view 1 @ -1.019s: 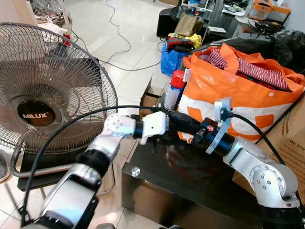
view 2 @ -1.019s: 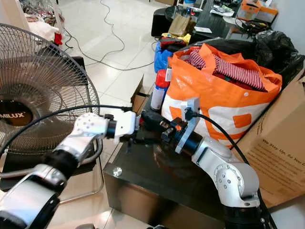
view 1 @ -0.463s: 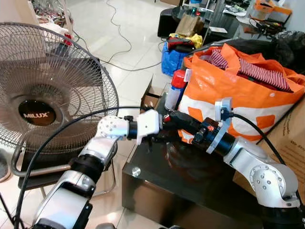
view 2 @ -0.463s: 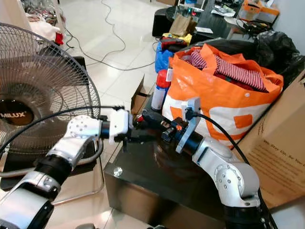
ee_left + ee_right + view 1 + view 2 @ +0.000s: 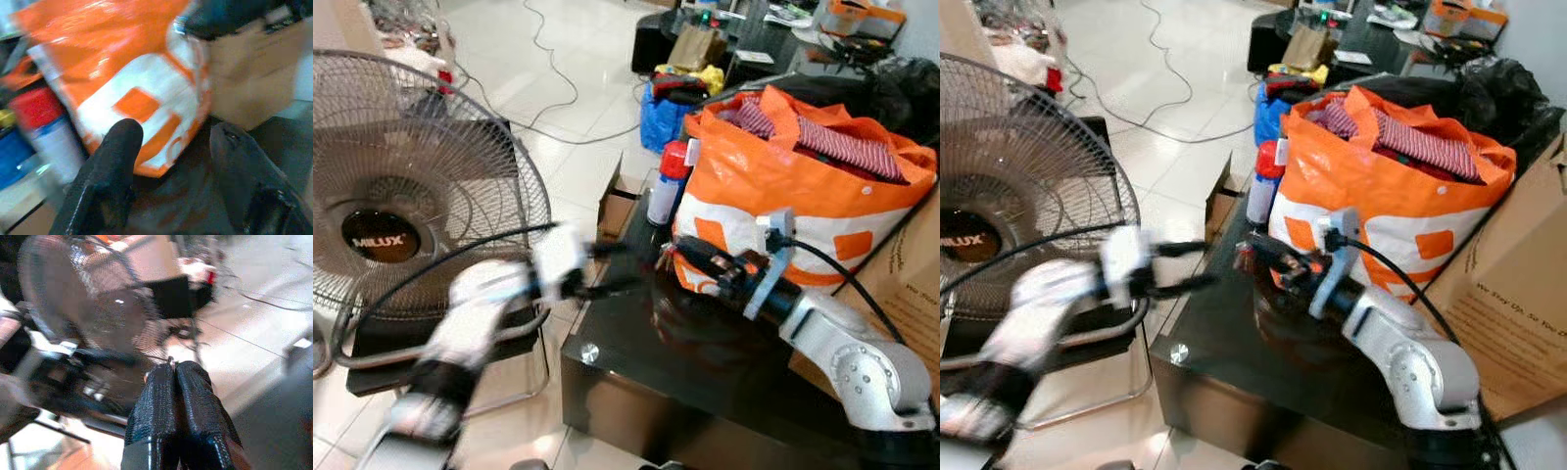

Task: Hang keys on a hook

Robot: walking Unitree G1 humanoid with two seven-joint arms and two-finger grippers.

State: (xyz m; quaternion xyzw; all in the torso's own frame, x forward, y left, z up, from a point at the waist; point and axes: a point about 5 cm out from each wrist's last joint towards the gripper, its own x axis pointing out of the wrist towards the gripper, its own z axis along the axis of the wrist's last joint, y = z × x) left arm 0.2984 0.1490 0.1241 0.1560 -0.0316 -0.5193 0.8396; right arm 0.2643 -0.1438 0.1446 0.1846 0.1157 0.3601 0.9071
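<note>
My right hand (image 5: 172, 377) is pinched narrow, a sliver of metal, likely the keys (image 5: 169, 361), showing at its tips beside the orange bag (image 5: 783, 186) over the black bench (image 5: 705, 362). My left hand (image 5: 171, 161), fingers wide, is blurred and points toward the bag. I see no hook.

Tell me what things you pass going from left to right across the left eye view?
Big fan → blurry left arm → spray can with a red cap → orange bag full of clothes → cardboard box at the right edge.
</note>
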